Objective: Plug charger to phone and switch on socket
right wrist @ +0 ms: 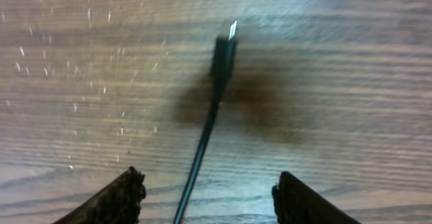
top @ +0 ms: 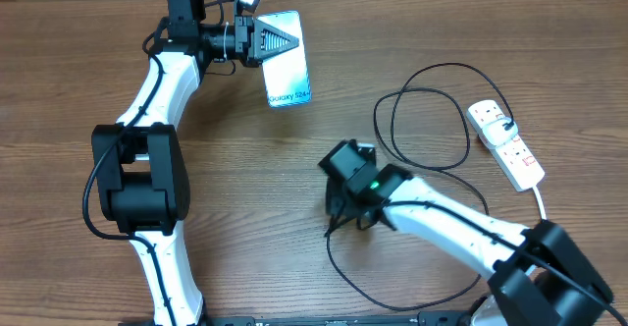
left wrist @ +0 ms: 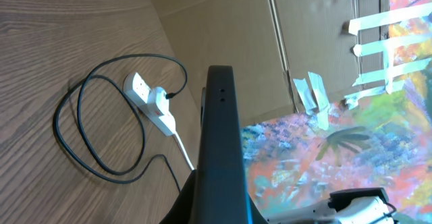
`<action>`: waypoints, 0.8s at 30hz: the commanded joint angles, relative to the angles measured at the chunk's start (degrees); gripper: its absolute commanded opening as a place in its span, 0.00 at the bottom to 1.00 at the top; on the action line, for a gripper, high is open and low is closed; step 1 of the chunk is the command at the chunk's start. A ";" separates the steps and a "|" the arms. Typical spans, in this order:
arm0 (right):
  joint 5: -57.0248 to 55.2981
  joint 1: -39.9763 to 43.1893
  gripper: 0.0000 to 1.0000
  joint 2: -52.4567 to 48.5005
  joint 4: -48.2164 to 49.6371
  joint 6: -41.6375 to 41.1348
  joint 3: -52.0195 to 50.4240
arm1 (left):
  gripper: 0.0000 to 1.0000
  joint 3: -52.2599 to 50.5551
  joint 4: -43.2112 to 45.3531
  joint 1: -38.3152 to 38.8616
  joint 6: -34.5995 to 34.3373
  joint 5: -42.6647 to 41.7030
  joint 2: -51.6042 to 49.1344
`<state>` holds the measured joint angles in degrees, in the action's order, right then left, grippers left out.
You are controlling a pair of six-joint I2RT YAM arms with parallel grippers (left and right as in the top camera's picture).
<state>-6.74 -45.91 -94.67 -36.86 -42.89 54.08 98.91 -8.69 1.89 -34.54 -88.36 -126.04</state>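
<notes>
My left gripper (top: pixel 278 39) is shut on the phone (top: pixel 289 76), holding it above the table at the back, screen facing up toward the overhead camera. In the left wrist view the phone (left wrist: pixel 221 129) shows edge-on as a dark bar between the jaws of that gripper (left wrist: pixel 219 214). The charger (top: pixel 422 120) lies in loose black loops, plugged into the socket (top: pixel 506 143) at the right. Its connector tip (right wrist: pixel 223 52) rests on the wood, and the cable runs back between the spread fingers (right wrist: pixel 115 200) of my open right gripper (right wrist: pixel 209 198), untouched. Overhead, the right gripper (top: pixel 337 208) hovers low at mid-table.
The white socket (left wrist: pixel 152 101) and the cable loop (left wrist: pixel 74 129) also show in the left wrist view. A cardboard wall (left wrist: pixel 229 28) stands behind the table. The socket's white cord (top: pixel 543 203) runs toward the front right edge.
</notes>
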 commanded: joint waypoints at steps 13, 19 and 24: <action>-5.60 -1.97 0.11 -8.85 1.18 -2.78 0.92 | 0.04 0.57 0.37 -0.04 -0.20 -2.29 0.81; -2.86 -2.03 0.04 -8.83 -0.66 -1.55 1.33 | 0.04 0.57 0.33 -0.07 -1.99 -1.77 0.81; 3.43 -1.68 0.04 -6.38 -6.38 2.93 6.21 | 0.04 0.57 -2.80 -0.04 -2.73 -1.09 0.81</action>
<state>-8.49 -47.90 -101.69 -41.54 -43.38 57.30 98.94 -10.76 1.89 -36.03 -88.25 -126.04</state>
